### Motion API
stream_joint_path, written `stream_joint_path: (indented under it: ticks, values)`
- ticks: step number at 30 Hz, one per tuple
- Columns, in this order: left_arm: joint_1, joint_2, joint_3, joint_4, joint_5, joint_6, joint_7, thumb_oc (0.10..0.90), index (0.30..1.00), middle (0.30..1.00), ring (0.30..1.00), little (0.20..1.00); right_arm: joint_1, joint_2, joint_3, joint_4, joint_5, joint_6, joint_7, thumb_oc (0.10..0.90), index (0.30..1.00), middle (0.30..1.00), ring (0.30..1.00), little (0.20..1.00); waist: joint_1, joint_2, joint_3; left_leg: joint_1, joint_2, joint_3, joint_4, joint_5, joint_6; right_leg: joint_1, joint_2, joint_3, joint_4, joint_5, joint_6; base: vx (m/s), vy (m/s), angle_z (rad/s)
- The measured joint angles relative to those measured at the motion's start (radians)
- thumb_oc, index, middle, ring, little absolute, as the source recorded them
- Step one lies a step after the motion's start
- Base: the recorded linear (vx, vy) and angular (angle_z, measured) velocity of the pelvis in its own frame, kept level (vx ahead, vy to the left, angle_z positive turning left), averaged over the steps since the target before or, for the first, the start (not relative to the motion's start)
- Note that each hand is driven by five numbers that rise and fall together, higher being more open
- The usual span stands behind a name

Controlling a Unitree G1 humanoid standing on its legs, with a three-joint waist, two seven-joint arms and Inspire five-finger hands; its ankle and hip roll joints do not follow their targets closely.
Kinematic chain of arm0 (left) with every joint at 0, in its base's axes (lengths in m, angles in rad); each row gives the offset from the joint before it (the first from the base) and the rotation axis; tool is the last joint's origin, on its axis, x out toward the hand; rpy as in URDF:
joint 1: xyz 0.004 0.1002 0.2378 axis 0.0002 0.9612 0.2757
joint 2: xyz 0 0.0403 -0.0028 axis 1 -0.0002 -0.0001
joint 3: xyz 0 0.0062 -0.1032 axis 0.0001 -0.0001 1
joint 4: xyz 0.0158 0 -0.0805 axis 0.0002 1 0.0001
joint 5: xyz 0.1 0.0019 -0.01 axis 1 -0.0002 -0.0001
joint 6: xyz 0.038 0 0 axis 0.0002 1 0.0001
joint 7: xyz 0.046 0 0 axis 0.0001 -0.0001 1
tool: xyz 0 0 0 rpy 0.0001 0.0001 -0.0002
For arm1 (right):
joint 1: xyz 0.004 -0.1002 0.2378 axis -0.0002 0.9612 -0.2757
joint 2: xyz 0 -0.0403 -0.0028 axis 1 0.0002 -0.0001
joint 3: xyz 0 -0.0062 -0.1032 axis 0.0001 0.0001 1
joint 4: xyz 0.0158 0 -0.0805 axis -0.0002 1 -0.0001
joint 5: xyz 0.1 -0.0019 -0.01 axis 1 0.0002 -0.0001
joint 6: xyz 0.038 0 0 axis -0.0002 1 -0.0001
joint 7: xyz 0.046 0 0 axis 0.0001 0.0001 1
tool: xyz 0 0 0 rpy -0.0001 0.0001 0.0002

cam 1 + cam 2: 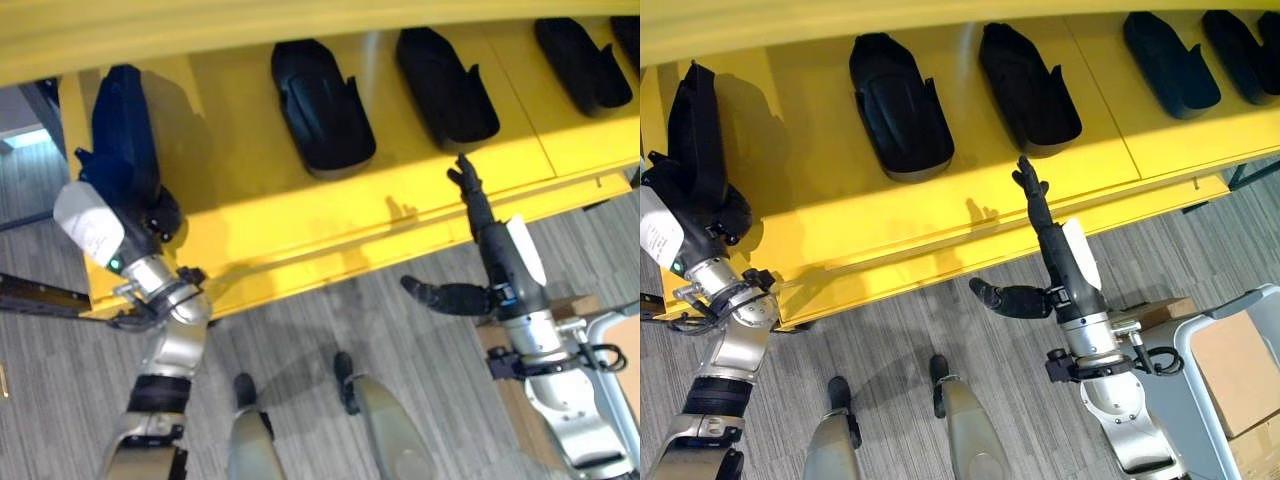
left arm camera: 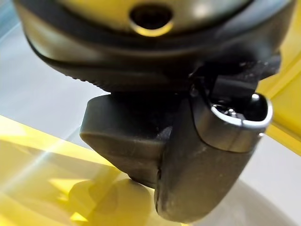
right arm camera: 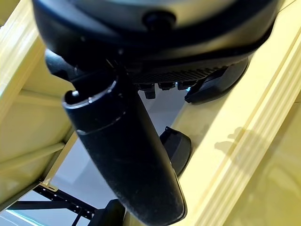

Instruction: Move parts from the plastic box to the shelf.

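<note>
Grey striped flooring (image 1: 330, 310) runs beneath a yellow shelf (image 1: 300, 220) that spans the head views. Several black moulded parts lie on the shelf surface in a row: one left of centre (image 1: 320, 105), one just right of it (image 1: 445, 85), and one further right (image 1: 585, 62), with another cut off at the right edge.

At the left end of the shelf, a further black part (image 1: 122, 125) stands on the shelf surface. The left robot hand (image 1: 150, 215) is at the near end of this part. In the left wrist view the left robot hand (image 2: 207, 155) is clamped on the part (image 2: 122, 136), with the thumb across its dark body.

The right robot hand (image 1: 1040, 225) is near the front edge of the shelf, below the right one of the two central parts. Its fingers (image 1: 1028, 182) are straight and extended toward the shelf, the thumb (image 1: 1005, 298) stands well apart to the side, and it holds nothing.

A cardboard box (image 1: 1230, 370) sits inside a grey frame at the lower right, on the floor beside the right arm.
</note>
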Motion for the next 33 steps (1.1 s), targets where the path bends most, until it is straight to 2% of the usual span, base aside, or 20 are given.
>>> stream_joint_path:
  ticks: [10,11,12,20,33]
  values:
    - [0.000,0.000,0.001,0.007,0.000,0.000,-0.020,0.400,0.300,0.300,0.300,0.300,-0.001,-0.012,0.000,0.000,0.000,0.002,0.019,0.900,1.000,1.000,1.000,1.000,0.000,0.013,-0.001,0.003,0.002,0.005,0.002,0.000,0.000,0.000,0.001,0.005,0.001,0.002,-0.001,0.00,0.002,-0.01]
    - [0.000,0.000,0.001,0.008,0.000,0.000,-0.023,0.602,0.583,0.583,0.583,0.583,-0.001,-0.012,-0.001,0.000,0.000,0.002,0.022,0.900,1.000,1.000,1.000,1.000,0.000,0.015,-0.001,0.003,0.002,0.005,0.002,0.000,0.000,0.000,0.001,0.005,0.001,0.002,-0.001,0.00,0.000,0.00]
    - [0.000,0.000,0.001,0.010,0.000,0.000,-0.025,0.900,1.000,1.000,1.000,1.000,-0.001,-0.012,-0.001,0.000,0.000,0.003,0.024,0.900,1.000,1.000,1.000,1.000,0.001,0.018,-0.002,0.003,0.002,0.005,0.002,0.000,0.000,0.000,0.001,0.005,0.001,0.002,-0.001,0.00,0.000,0.00]
    - [0.015,0.001,-0.043,0.059,0.004,0.019,-0.146,0.900,1.000,1.000,1.000,1.000,-0.002,-0.013,-0.002,0.000,0.001,0.015,0.040,0.900,1.000,1.000,1.000,1.000,-0.001,0.021,-0.004,0.001,0.003,0.005,0.005,0.000,0.000,-0.001,0.002,0.005,0.001,0.004,-0.002,0.00,0.000,0.00]
    - [0.052,0.116,-0.037,-0.026,0.010,0.003,-0.292,0.900,1.000,1.000,1.000,1.000,0.003,-0.002,-0.033,0.000,0.001,0.034,0.056,0.900,1.000,1.000,1.000,1.000,-0.001,0.023,-0.003,-0.001,0.004,0.007,0.006,-0.002,0.000,-0.003,0.004,0.007,-0.001,0.004,-0.002,0.00,0.000,0.00]
